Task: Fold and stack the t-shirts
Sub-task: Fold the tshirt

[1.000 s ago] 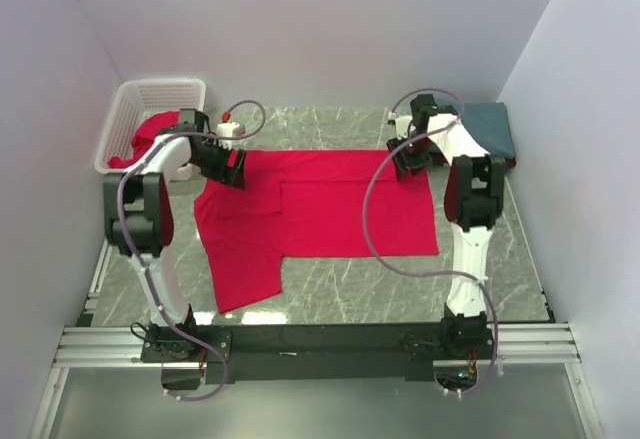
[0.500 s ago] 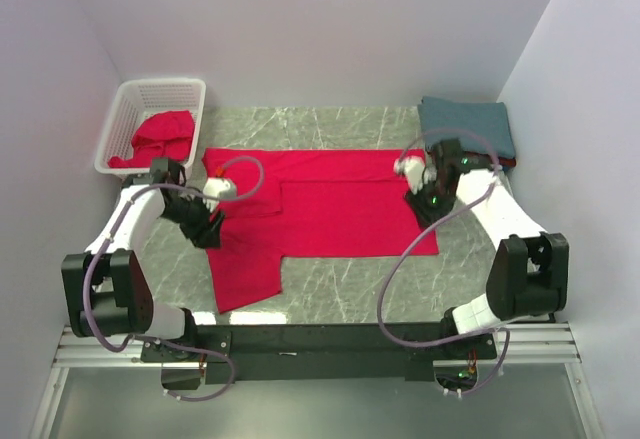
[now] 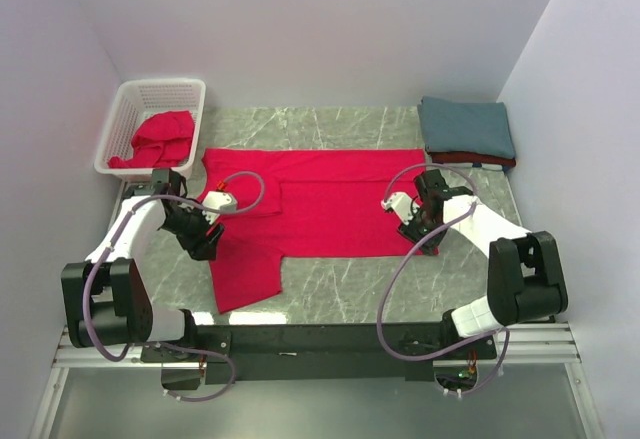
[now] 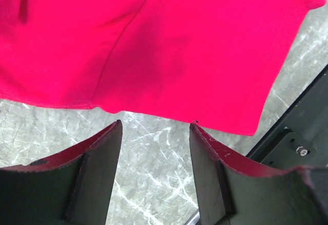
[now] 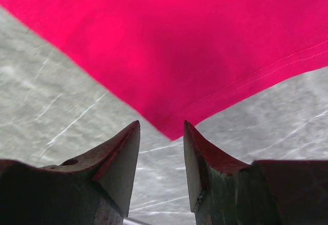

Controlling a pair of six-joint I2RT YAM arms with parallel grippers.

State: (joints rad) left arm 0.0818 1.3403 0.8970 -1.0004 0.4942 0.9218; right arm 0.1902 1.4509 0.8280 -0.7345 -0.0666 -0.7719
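A bright red t-shirt (image 3: 330, 204) lies spread flat on the marble table, one flap reaching toward the near edge. My left gripper (image 3: 204, 245) is open and empty, low over bare marble just off the shirt's left edge; the left wrist view shows the shirt (image 4: 154, 45) ahead of the gripper (image 4: 156, 128). My right gripper (image 3: 427, 241) is open and empty at the shirt's near right corner, which lies just past the gripper (image 5: 161, 128) as a red point (image 5: 174, 117). A folded teal-blue t-shirt (image 3: 468, 127) lies on a darker red one (image 3: 490, 163) at the back right.
A white lattice basket (image 3: 132, 99) at the back left holds a crumpled red t-shirt (image 3: 160, 139). The black rail (image 3: 320, 339) with the arm bases runs along the near table edge. Walls close in the left, back and right sides.
Both grippers have moved from the shirt's back corners toward the near side, down along its left and right edges. The shirt lies flat, its back edge now uncovered.
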